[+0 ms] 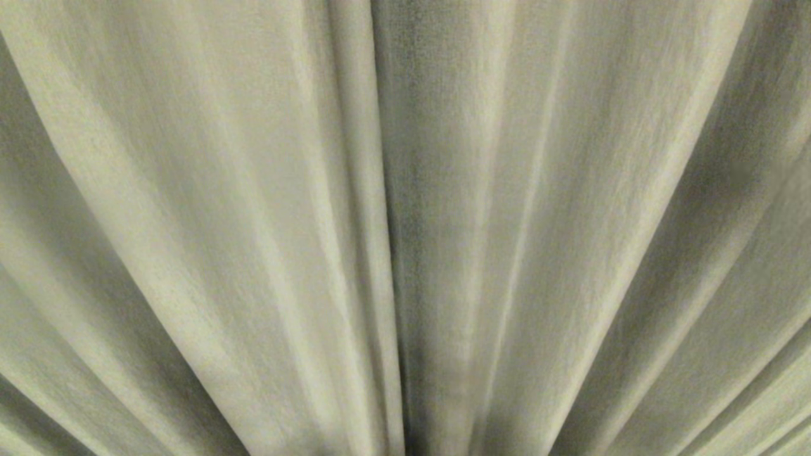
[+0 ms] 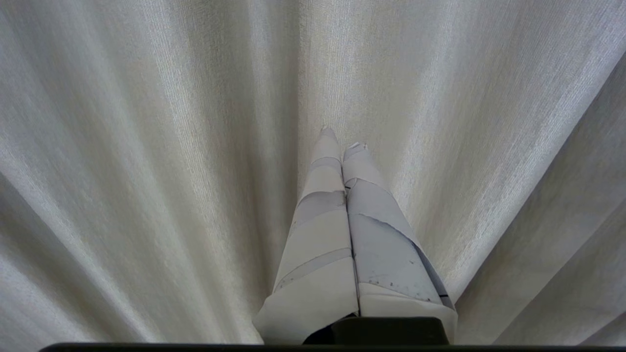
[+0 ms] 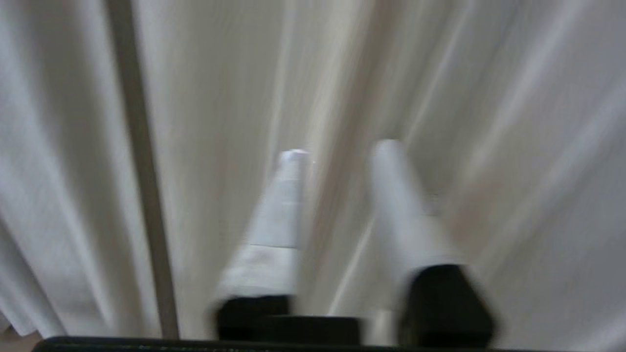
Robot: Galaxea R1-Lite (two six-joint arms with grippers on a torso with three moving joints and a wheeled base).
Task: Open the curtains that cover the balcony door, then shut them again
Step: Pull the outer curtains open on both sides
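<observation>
Head view: curtains (image 1: 405, 228) filling frame; right hand (image 3: 337, 149) facing them, fingers apart, left hand (image 2: 341, 139) pinched closed, empty.

head view: curtains (image 1: 253, 221) fill frame edge to edge, pleats fanning up from bottom centre, whatever lies under them hidden. left wrist view: same story, fabric across whole frame. right wrist view, lower left corner: small brownish-pink patch (image 3: 14, 338) peeks out under lower edge of fabric folds. might be floor, cannot tell. folds end just above patch; touching it or hanging clear, cannot tell. nothing readable lying on that sliver.
</observation>
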